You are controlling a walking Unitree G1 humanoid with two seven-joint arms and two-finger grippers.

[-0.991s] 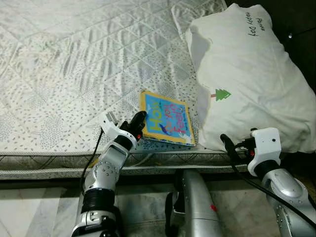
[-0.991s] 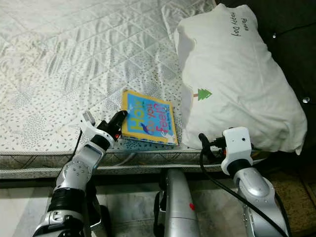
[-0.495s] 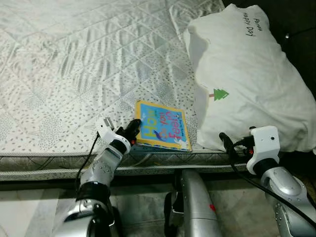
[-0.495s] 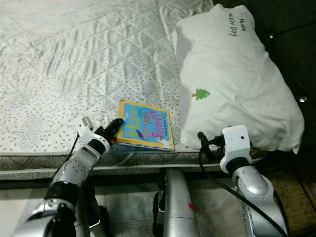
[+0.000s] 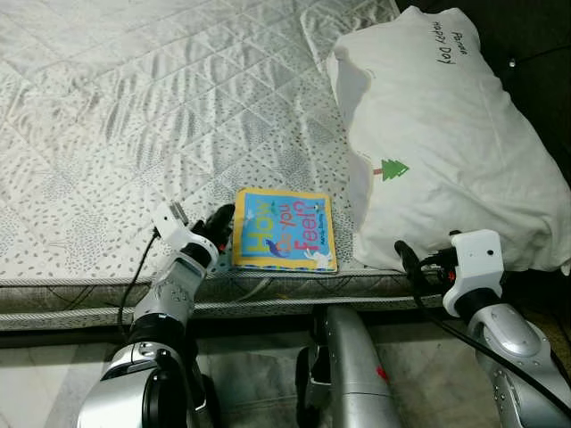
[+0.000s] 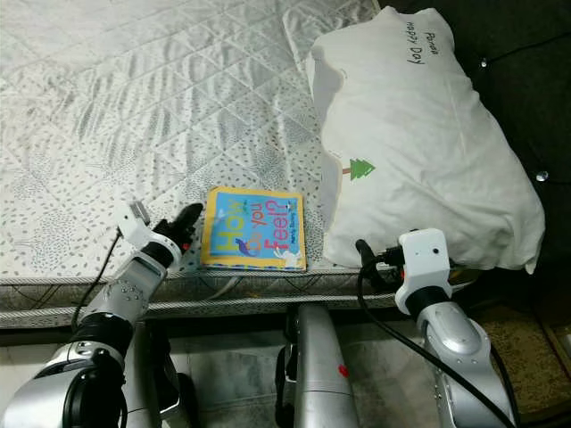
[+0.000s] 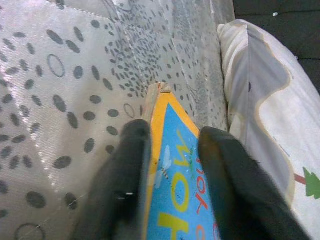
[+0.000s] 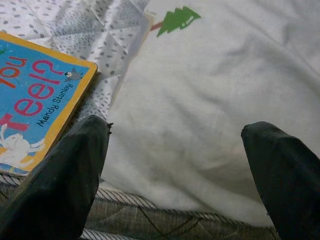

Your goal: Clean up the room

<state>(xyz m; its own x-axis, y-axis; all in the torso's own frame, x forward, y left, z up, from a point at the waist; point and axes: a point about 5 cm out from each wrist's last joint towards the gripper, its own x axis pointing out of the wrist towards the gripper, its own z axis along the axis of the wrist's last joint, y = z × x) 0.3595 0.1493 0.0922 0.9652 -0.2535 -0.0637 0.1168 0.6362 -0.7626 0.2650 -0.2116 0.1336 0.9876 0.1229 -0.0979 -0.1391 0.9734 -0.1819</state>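
Observation:
A blue picture book [image 5: 284, 229] with a yellow border lies flat on the bed near its front edge. My left gripper [image 5: 223, 223] is open just left of the book; in the left wrist view the book [image 7: 185, 200] shows beyond the gap between its black fingers. Just right of the book rests a large white pillow [image 5: 437, 143] printed with a small green tree. My right gripper [image 5: 406, 259] is open, low at the pillow's front edge. In the right wrist view its wide-spread fingers [image 8: 60, 180] frame the pillow [image 8: 210, 100].
The quilted white mattress [image 5: 134, 107] stretches away to the left and back. Its front edge [image 5: 268, 299] runs across just above my arms. A dark surface [image 5: 535, 36] lies beyond the pillow at the right. My silver body [image 5: 357, 374] is below the edge.
My left gripper has drawn back to the left with the book, which slid left and turned squarer to the bed's edge. The right arm has held still.

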